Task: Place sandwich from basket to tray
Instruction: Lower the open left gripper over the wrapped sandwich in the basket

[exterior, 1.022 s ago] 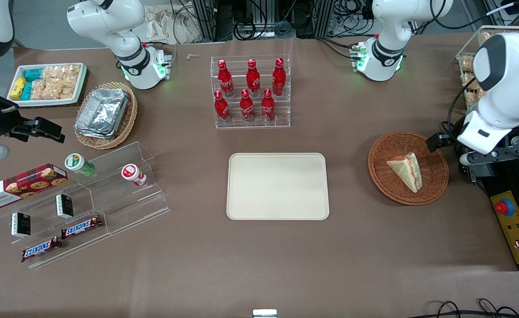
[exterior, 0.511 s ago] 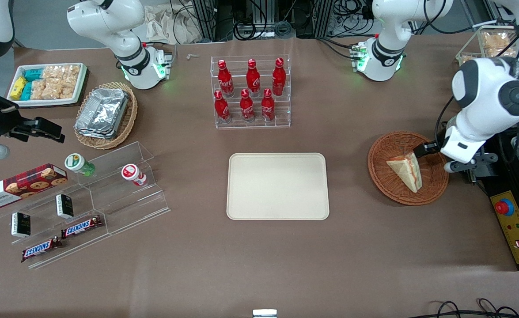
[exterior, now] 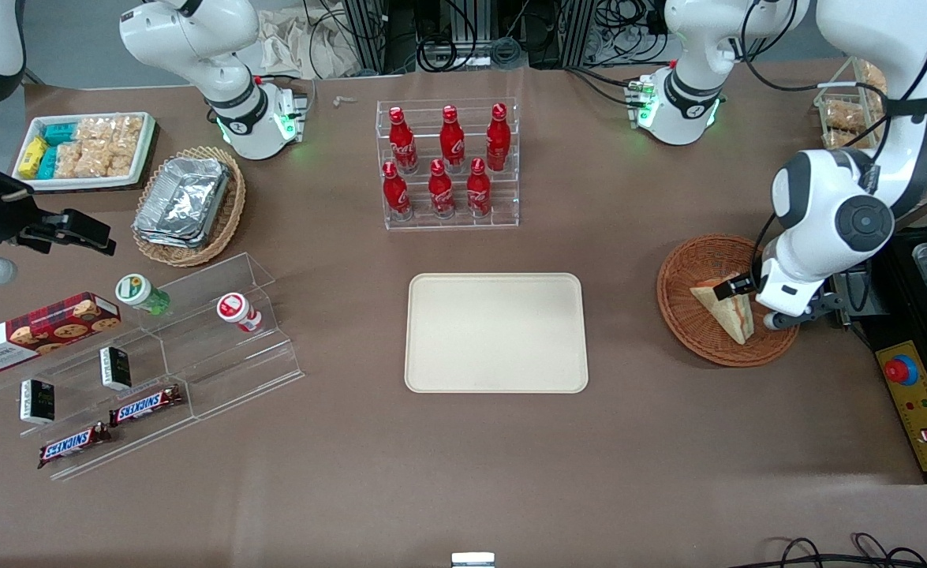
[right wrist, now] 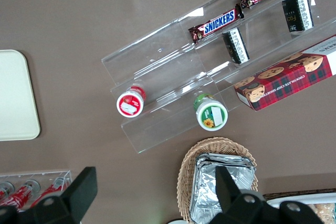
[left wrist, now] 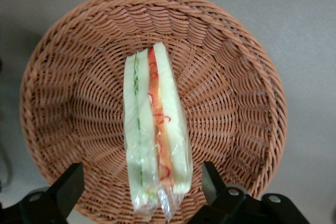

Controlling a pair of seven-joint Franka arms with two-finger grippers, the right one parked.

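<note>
gripper (left wrist: 139,187) spread wide over sandwich (left wrist: 155,135) | in basket (left wrist: 236,103) | tray (exterior: 496,332) bare

basket (left wrist: 236,93): rough woven wicker | sandwich (left wrist: 157,140): glossy clear wrap

Your sandwich (left wrist: 156,135) — a clear-wrapped wedge of pale bread with green and red-orange filling along its edge — lies in the round reddish-brown wicker basket (left wrist: 236,87) toward the working arm's end of the table. The gripper (left wrist: 142,192) hovers just above it, fingers spread either side. Your cream rectangular tray (exterior: 496,332) lies flat — well apart from the basket.
</note>
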